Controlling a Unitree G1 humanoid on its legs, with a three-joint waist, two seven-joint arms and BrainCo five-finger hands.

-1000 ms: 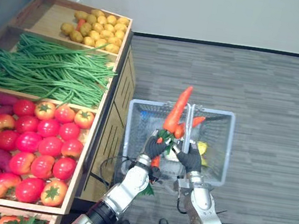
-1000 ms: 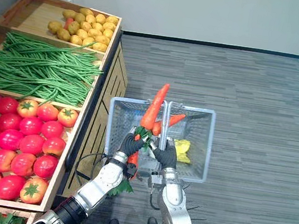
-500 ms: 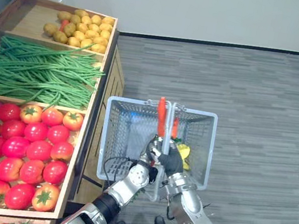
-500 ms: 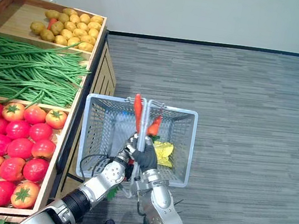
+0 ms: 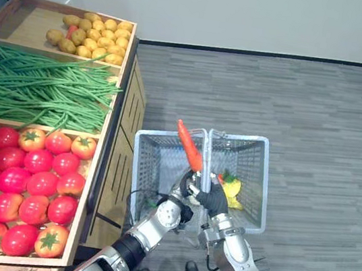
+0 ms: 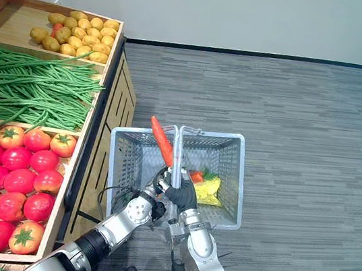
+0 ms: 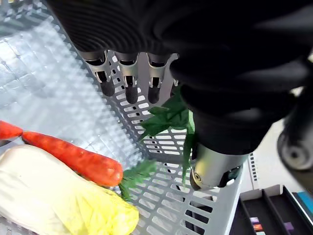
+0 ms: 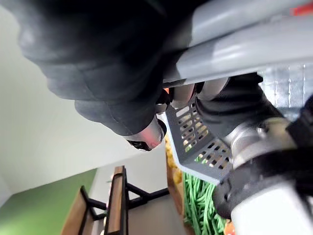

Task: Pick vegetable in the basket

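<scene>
A long orange carrot [image 5: 189, 146] hangs over the pale grey mesh basket [image 5: 242, 137], not yet in it.
The left hand [image 5: 186, 182] is curled round its leafy end and the right hand [image 5: 213, 197] clasps the grey bar handle [image 5: 208, 154]. It is best lowered clear of that handle before release. The carrot is smooth and tapered, tilted tip-up.
</scene>
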